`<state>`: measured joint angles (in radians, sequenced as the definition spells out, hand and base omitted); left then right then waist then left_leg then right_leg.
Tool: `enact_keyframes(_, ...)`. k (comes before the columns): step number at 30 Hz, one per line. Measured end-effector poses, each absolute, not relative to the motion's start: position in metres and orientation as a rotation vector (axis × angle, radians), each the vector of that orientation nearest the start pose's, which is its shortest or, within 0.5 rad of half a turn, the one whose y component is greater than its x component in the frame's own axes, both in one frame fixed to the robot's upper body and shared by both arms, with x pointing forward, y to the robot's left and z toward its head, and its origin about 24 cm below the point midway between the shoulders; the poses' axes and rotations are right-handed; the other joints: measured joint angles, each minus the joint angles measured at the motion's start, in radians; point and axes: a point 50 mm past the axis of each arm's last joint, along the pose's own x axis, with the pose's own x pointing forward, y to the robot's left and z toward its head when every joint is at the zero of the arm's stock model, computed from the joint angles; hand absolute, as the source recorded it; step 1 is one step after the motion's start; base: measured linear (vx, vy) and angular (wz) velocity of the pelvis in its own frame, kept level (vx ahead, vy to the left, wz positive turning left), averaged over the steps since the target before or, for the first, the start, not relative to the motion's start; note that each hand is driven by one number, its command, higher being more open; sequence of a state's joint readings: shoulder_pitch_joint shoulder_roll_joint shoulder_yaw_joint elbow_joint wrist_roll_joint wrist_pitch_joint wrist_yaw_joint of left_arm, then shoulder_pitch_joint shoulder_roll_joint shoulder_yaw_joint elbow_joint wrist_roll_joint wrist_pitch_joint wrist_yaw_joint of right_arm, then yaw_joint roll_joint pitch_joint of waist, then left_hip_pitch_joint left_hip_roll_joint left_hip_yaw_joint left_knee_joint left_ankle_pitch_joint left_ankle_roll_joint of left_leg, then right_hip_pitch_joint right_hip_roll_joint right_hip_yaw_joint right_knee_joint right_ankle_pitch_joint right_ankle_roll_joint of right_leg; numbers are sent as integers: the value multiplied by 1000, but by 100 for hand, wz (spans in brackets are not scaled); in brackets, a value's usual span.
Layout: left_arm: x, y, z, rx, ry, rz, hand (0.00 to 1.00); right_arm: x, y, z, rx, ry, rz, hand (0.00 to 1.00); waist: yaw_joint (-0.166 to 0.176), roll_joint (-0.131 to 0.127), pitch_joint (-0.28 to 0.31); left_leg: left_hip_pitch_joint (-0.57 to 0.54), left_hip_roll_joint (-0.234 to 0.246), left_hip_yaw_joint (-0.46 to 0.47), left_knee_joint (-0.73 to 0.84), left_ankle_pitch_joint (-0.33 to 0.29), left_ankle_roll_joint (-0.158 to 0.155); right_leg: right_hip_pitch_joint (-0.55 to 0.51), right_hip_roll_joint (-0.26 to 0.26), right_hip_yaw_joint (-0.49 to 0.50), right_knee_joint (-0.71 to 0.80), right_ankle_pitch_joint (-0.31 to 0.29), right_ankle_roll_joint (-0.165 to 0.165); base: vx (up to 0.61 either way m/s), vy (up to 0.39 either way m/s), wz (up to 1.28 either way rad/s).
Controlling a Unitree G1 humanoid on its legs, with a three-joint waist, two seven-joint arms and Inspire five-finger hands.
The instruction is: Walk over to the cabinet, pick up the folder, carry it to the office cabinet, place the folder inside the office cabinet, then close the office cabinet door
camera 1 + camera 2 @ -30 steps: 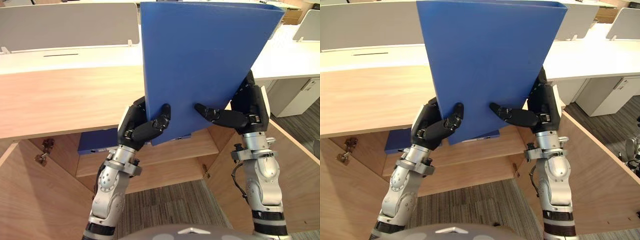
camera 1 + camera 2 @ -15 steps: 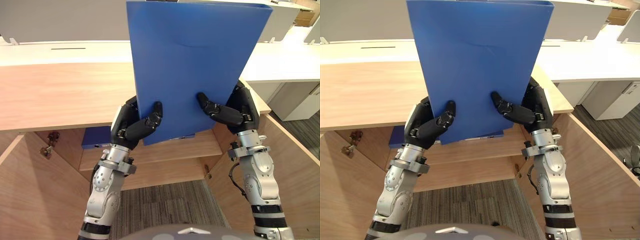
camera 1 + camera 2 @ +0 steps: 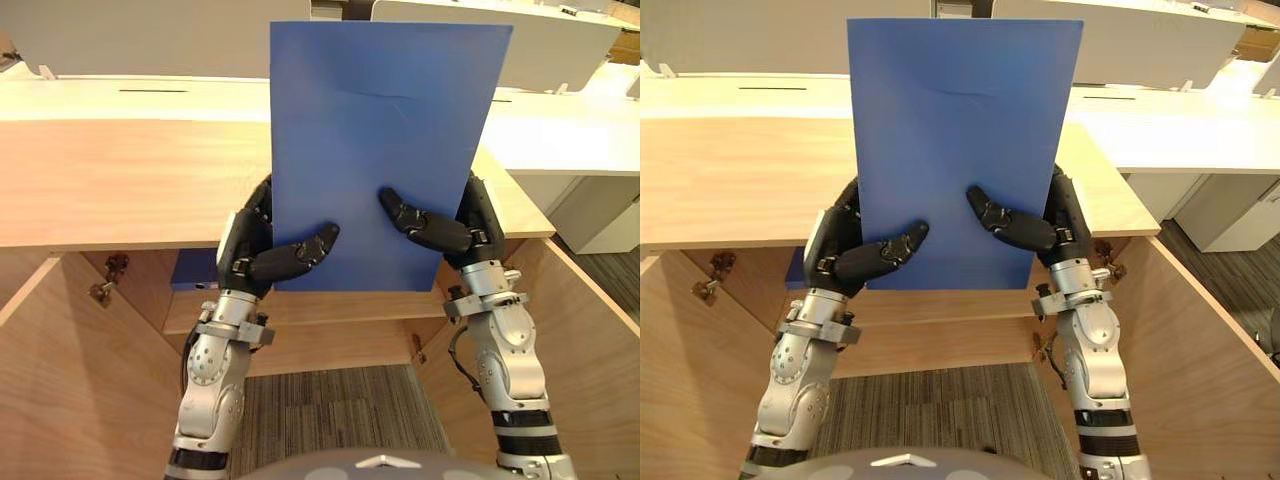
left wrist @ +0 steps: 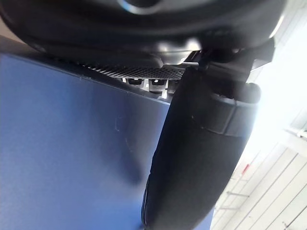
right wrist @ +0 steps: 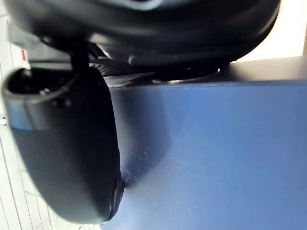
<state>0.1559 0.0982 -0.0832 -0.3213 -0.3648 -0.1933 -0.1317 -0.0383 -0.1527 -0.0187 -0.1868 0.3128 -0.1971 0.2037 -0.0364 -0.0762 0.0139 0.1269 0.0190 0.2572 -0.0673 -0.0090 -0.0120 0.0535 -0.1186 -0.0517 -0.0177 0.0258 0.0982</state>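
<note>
One wooden cabinet [image 3: 120, 180] stands open, its two doors [image 3: 70, 390] swung out to either side. One folder [image 3: 390, 130], plain blue, flat and upright, is held before the cabinet's top, above the opening. The left hand [image 3: 262, 262] and right hand [image 3: 455, 228] pinch its lower part, thumbs on the front and fingers behind. A second folder [image 3: 195, 270], also blue, lies on the shelf [image 3: 330, 305] inside.

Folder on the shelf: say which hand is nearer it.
Left. The left hand, gripping the held folder, is just beside the shelf folder; the right hand grips the held folder's other side.
</note>
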Motion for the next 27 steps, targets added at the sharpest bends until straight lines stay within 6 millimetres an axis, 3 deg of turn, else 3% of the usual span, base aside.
enact_keyframes(5,199,160,124,-243,-524,-57,100,249,-160,115,85,-423,229,0,4,0,0,-1,0,-20,-6,3,-1,7,0,-20,-2,-4,-2,-9,-8,10)
enact_keyframes(10,185,191,120,-222,-537,186,100,245,-158,125,116,-475,199,0,5,2,-1,4,1,-44,-13,7,-2,22,-1,-42,-1,-15,-1,-10,-11,16)
enact_keyframes(12,172,211,110,-213,-493,353,100,242,-159,134,118,-520,167,0,6,3,-2,0,0,-56,-20,11,-3,22,-2,-56,-1,-19,-1,-15,-12,16)
enact_keyframes(18,151,237,94,-162,-411,556,100,239,-166,137,111,-536,96,0,11,4,-3,-5,0,-79,-20,12,-3,28,-4,-79,-1,-23,-1,-7,-5,13)
enact_keyframes(21,142,249,74,-147,-314,640,100,236,-169,132,97,-516,79,0,15,8,-3,-6,-1,-91,-20,12,-3,34,-8,-91,-1,-31,-1,-12,-7,13)
enact_keyframes(27,121,254,13,-168,-5,718,100,233,-174,129,91,-504,48,0,20,15,-4,-13,-4,-106,-20,12,-3,34,-13,-107,0,-38,4,-12,-4,7)
